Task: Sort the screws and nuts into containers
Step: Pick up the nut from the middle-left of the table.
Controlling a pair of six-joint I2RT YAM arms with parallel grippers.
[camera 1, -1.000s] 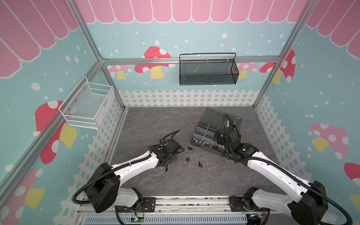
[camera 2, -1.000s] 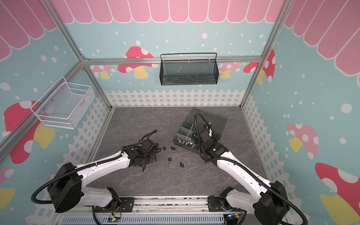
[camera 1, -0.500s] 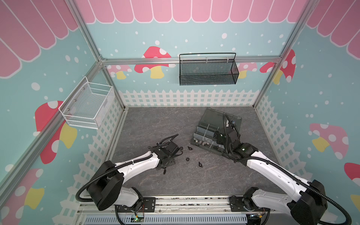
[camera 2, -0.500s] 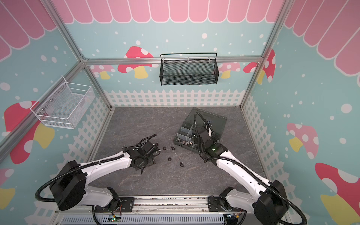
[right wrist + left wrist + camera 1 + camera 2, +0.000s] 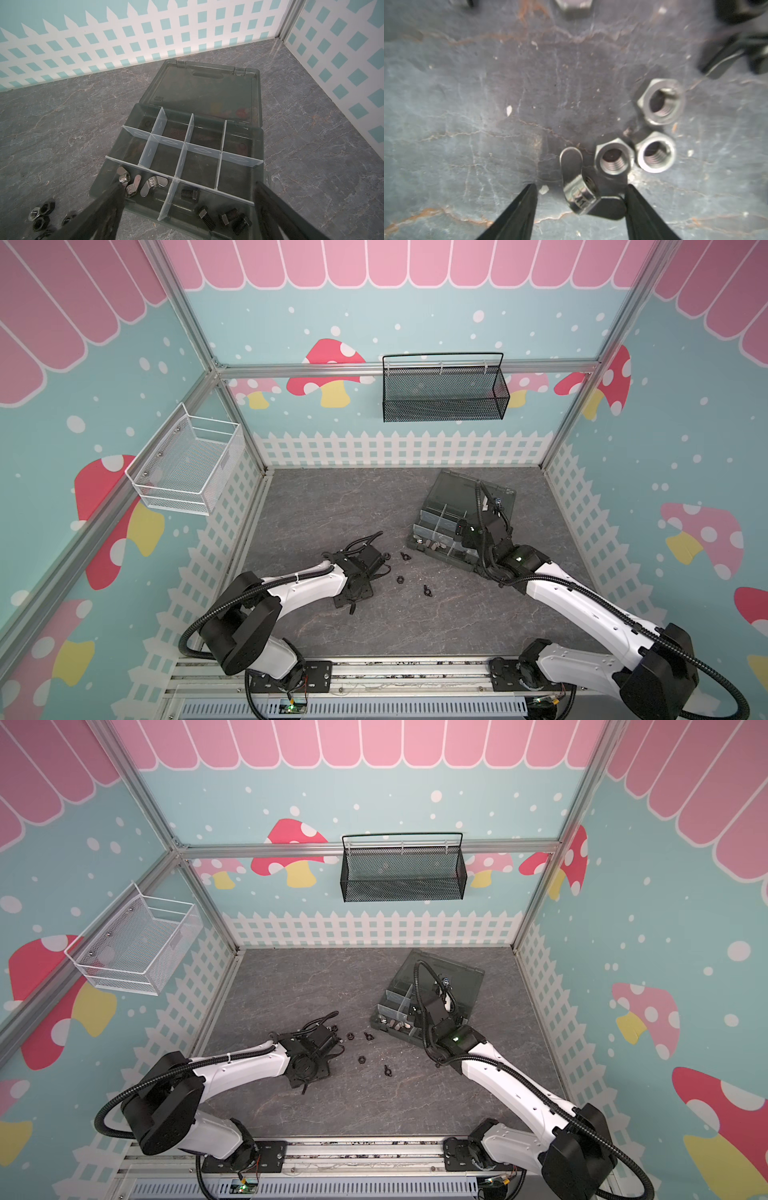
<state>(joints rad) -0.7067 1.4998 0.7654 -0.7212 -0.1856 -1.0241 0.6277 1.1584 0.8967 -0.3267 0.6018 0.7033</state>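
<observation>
The left gripper [image 5: 581, 187] has shifted a little; its fingers [image 5: 519, 212] sit apart around a shiny silver wing nut [image 5: 579, 193] on the grey table [image 5: 488, 104], so a grab looks near. The right gripper [image 5: 188, 186] hangs wide apart over the dark grey plastic box [image 5: 260, 143].

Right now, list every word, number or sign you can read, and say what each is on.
Lid: small moulded lettering near one corner, upside down, too small to read.
Wing nut: stamped mark, too blurred to read.
Dividers: diamond and triangle signs, no words.
No other text shows.
</observation>
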